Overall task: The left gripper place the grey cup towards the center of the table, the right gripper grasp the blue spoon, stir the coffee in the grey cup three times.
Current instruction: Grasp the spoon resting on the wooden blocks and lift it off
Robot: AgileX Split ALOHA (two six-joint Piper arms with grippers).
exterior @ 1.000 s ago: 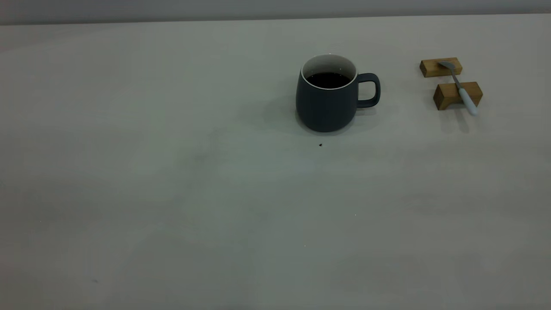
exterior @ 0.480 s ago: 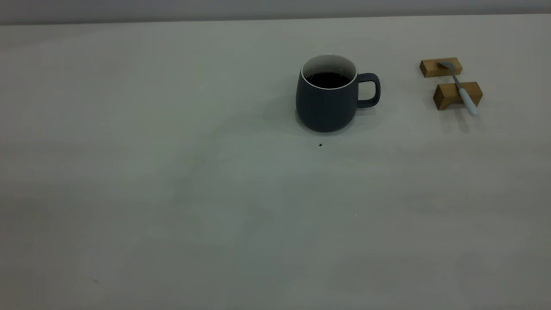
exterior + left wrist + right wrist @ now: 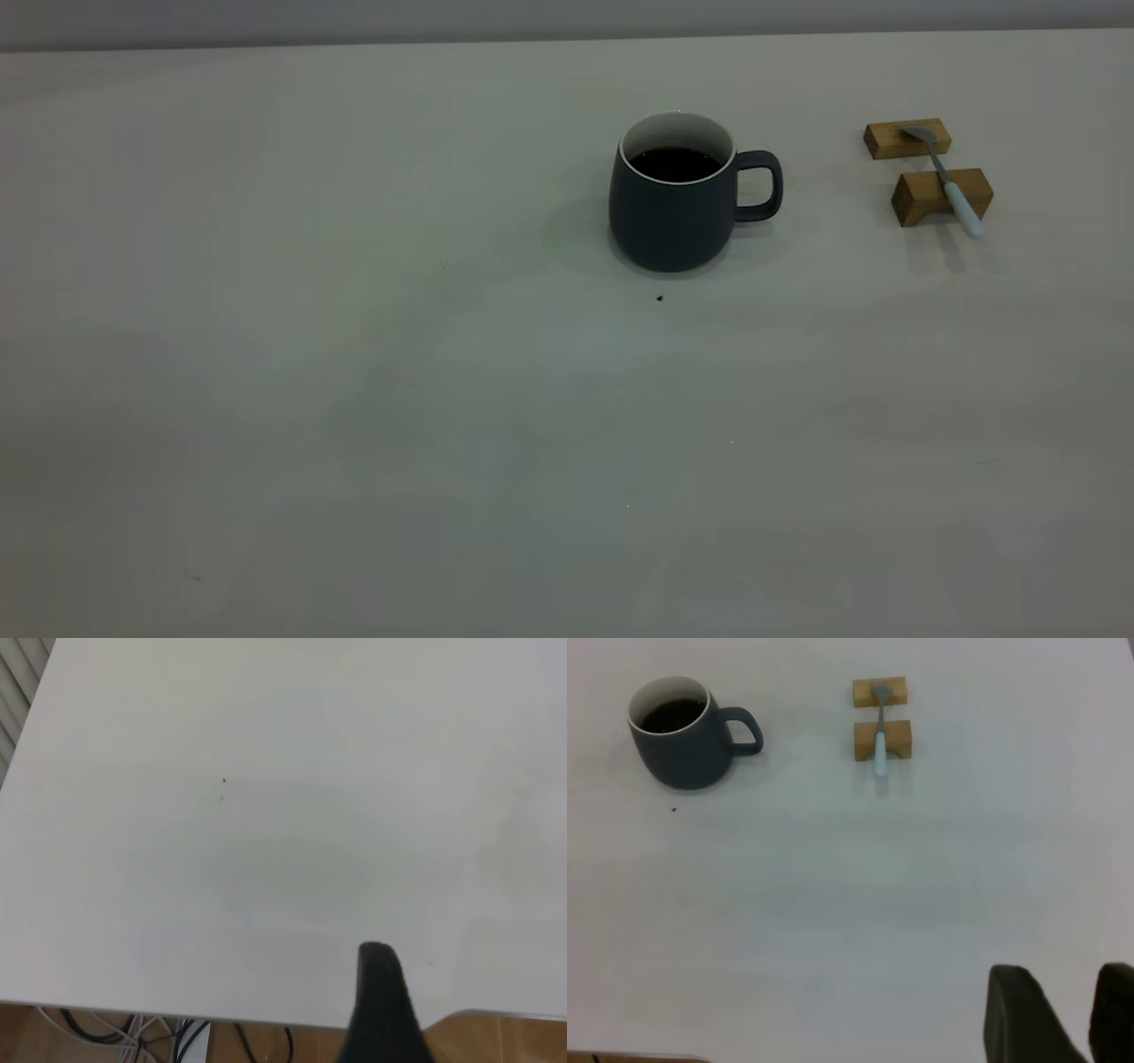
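A wide off-white counter (image 3: 354, 399) is seen from the exterior view. A dark grey cup (image 3: 675, 208) stands upright in the upper middle of the frame, slightly right of centre, its handle turned toward the right. Black coffee (image 3: 676, 164) is seen inside its white lining. A tiny dark speck (image 3: 659, 299) lies on the counter just below the cup. In the upper right, a blue spoon (image 3: 944, 180) is laid across two small wooden blocks (image 3: 939, 195), its metal bowl on the farther block and its pale handle over the nearer one. No arm is seen in this view. In the right wrist view, the right gripper (image 3: 1067, 1014) is held well apart from the cup and spoon, its jaws slightly spread and empty. In the left wrist view, only one finger of the left gripper (image 3: 383, 1005) is shown over bare counter; the state of its jaws cannot be told.
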